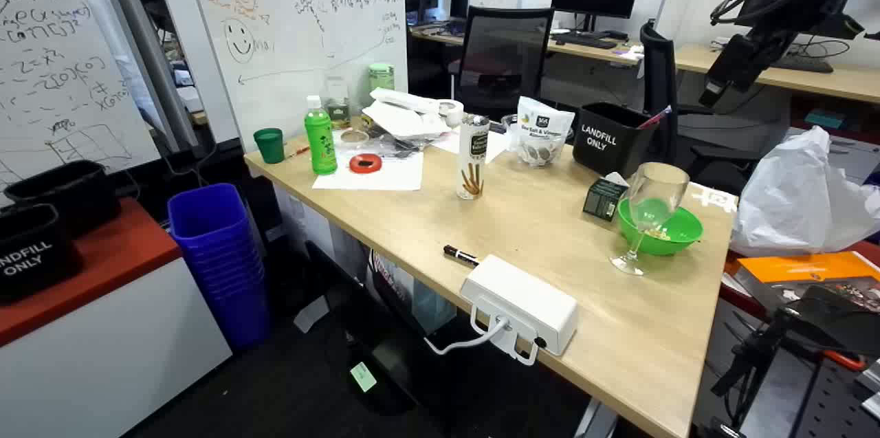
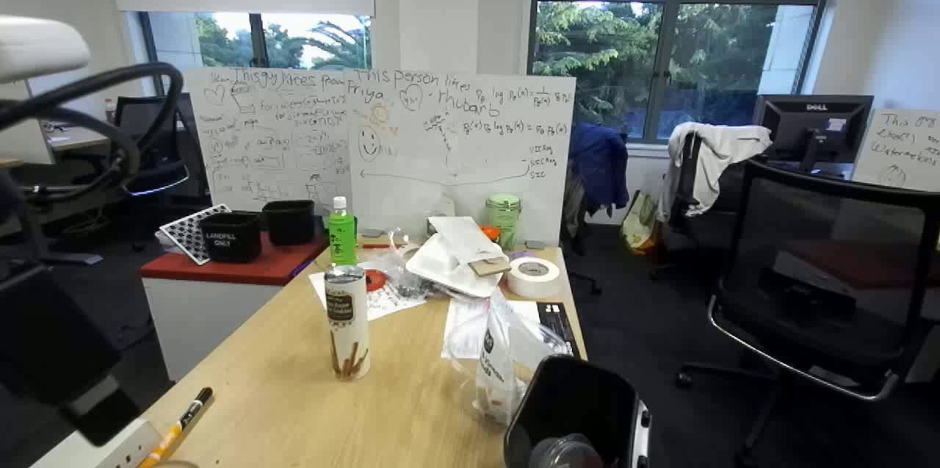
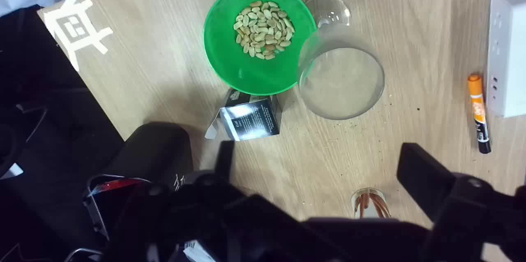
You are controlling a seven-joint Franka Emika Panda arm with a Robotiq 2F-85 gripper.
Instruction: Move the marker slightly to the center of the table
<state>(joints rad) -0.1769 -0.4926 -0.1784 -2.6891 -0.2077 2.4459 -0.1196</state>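
Your gripper [image 3: 316, 155] is spread wide and empty; move over and straddle the marker [image 3: 479, 114] at its black end, which pokes past the power strip [image 3: 511, 54]

Table [image 1: 385, 218] pretty cluttered tbh. Marker [image 1: 460, 256] lying near edge, dark end showing, other end hidden behind white power strip [image 1: 521, 302], can't tell if they touch. Power strip sits right at edge, white cable [image 1: 467, 344] drooping over. Wine glass [image 1: 656, 189] upright, just in front of green bowl [image 1: 680, 228]. Printed white canister [image 1: 472, 156] standing further back, green bottle [image 1: 320, 139] off to left beside white paper [image 1: 393, 177]. Gripper [image 1: 718, 84] up in air at top right, well apart from marker.
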